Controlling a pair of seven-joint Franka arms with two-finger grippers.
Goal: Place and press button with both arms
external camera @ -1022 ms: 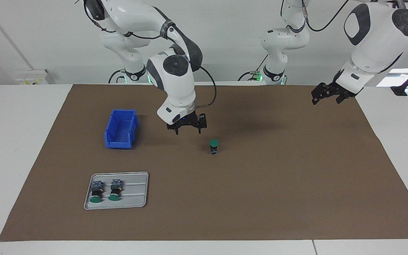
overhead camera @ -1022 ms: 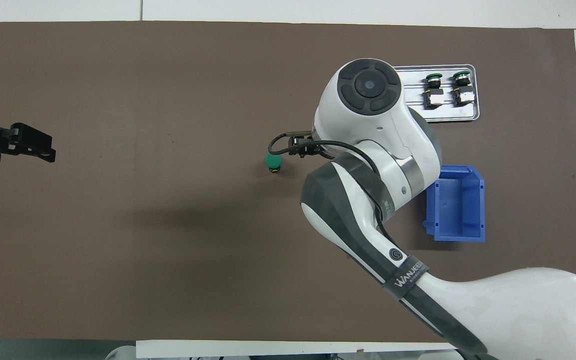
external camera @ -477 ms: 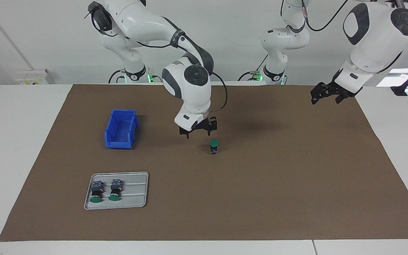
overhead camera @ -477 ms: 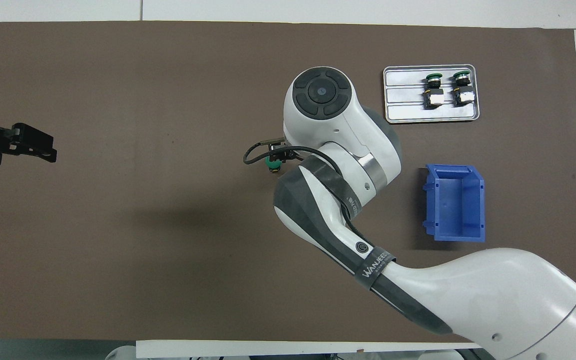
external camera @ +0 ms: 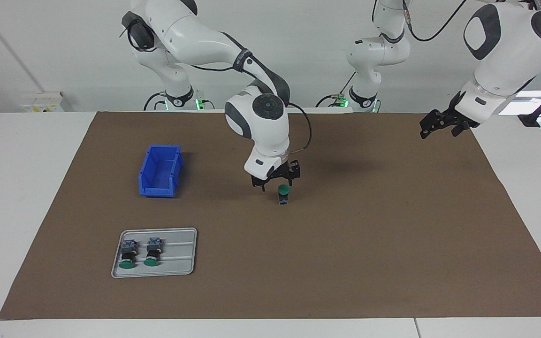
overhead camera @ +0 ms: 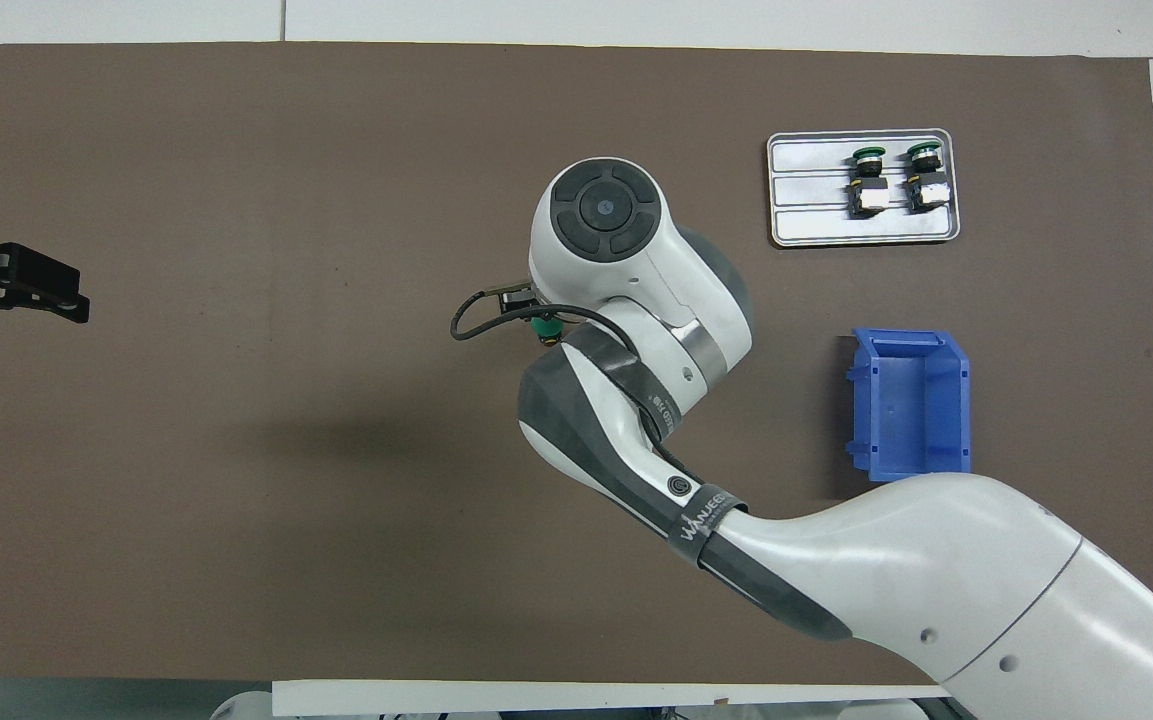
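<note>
Right gripper: my fingers point down and stand spread, nothing pinched. It sits low over the small push-button with round green cap, black collar and blue-grey block base. One fingertip is close to the cap; whether it touches, I cannot tell. In the overhead view most of the button's green cap shows beside my wrist, partly crossed by a cable.

The button stands upright, cap up, near the middle of the brown paper mat.

Dial for the bearings below: overhead view, centred on the button, 12 o'clock pointing away from the robots.

- 2 o'clock, well apart: shallow grey metal tray with two more green-capped buttons lying on their sides, side by side, caps toward 12 o'clock.
- 3 o'clock, slightly nearer to the robots than the button: open blue plastic bin, nothing visible in it.
- 9 o'clock, well apart: left gripper, raised over the mat's edge at the left arm's end, fingers spread, holding nothing. That arm waits.

The mat lies on a white table.
</note>
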